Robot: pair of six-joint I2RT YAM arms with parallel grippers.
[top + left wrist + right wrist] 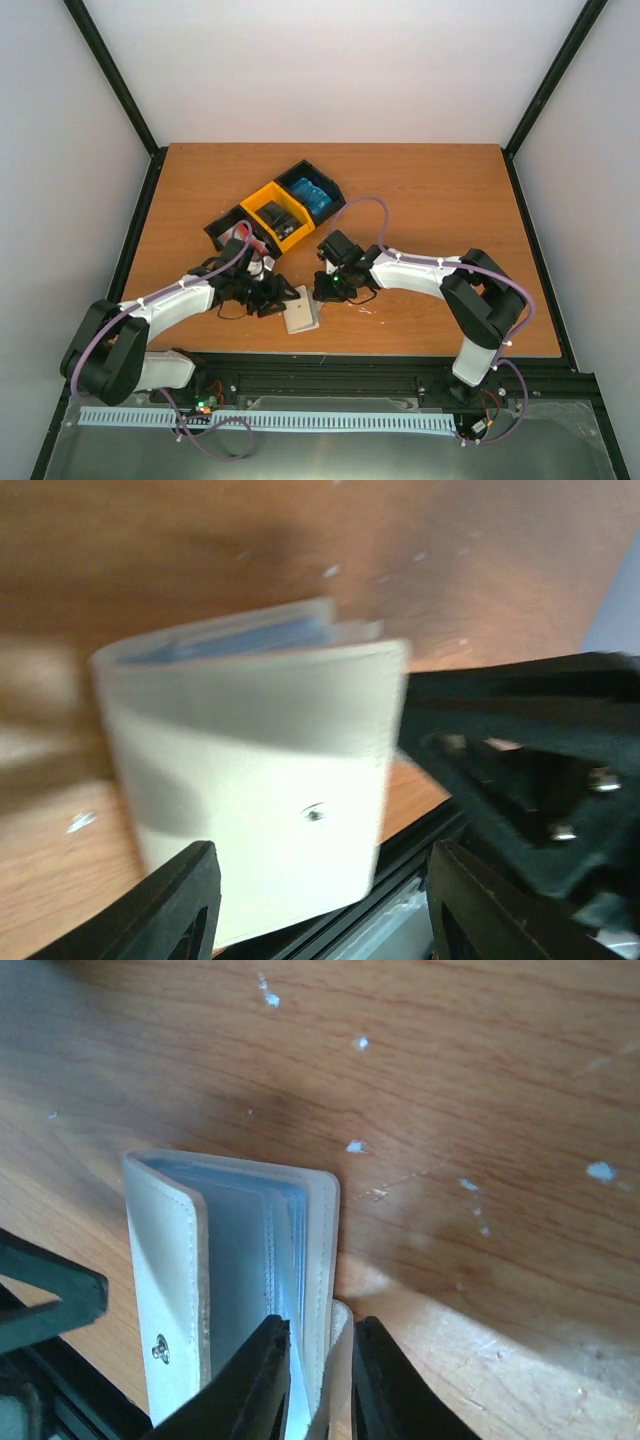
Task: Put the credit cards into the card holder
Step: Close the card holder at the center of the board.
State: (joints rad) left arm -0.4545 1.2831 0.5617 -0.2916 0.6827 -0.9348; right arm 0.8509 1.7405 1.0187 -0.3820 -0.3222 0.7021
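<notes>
Card holder (pixel 300 312) laid half-open on table (pixel 430 190) by near edge, between arms; left fingers (pixel 185 900) spread wide, empty, just left; right fingers (pixel 260 1390) set astride one cover leaf, clamping not discernible

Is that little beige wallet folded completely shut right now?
No. The card holder is partly open: its two beige covers stand apart, with pale blue-grey clear pockets showing between them.

Top view looks down from behind; wrist views closely share card holder (pixel 240 1260).
</notes>
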